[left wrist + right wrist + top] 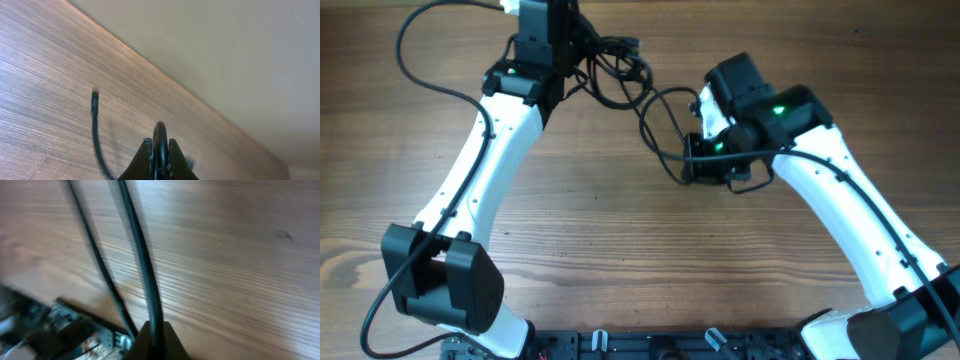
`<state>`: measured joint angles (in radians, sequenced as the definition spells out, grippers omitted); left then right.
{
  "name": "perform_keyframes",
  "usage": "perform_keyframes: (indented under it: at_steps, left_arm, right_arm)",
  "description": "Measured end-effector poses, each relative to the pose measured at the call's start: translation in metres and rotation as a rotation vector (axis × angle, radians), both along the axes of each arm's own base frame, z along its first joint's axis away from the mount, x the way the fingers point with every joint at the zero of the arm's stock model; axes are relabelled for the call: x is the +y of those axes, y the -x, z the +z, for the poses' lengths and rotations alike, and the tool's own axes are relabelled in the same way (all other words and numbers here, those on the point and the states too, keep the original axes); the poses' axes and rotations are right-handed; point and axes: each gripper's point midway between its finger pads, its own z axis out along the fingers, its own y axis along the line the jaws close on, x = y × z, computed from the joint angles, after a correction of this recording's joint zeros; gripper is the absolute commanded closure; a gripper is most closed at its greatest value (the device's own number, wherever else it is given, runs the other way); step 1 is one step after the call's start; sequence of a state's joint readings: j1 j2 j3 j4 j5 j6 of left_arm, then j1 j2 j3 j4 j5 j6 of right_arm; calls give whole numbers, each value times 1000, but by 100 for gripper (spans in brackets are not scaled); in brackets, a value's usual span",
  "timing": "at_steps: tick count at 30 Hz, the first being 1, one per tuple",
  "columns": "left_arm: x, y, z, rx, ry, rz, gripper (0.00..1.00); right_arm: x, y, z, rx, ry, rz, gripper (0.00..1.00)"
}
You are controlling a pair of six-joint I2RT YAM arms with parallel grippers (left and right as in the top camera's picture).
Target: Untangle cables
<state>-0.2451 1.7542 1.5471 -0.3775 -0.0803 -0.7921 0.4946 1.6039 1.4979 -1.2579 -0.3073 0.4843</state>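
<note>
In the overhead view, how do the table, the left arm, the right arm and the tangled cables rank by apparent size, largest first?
1. table: it fills nearly the whole frame.
2. left arm and right arm: they look about alike, so I do not rank them.
3. cables: a thin, small tangle between the arm ends.

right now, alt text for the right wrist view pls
The right gripper is shut on a thin black cable that runs up and away over the wooden table. A second black strand runs beside it on the left, and blurred dark hardware fills the lower left corner.
</note>
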Motion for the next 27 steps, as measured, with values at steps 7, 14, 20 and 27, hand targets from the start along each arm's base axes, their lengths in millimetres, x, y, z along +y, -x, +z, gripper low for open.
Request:
perform_keyframes:
  at_steps: [7, 14, 20, 27]
  left_arm:
    - [-9, -1, 4, -2, 94, -54, 96]
    - [-64, 27, 21, -14, 249, -524, 96]
    - [-84, 71, 26, -15, 311, -862, 96]
    - [-86, 96, 9, -6, 228, -1009, 96]
  right_arm:
    - [-50, -17, -10, -103, 337, -363, 96]
    - [-25, -70, 2, -294, 193, -404, 74]
    - [-41, -91, 7, -316, 124, -290, 36]
    - [12, -80, 123, -672, -251, 158, 34]
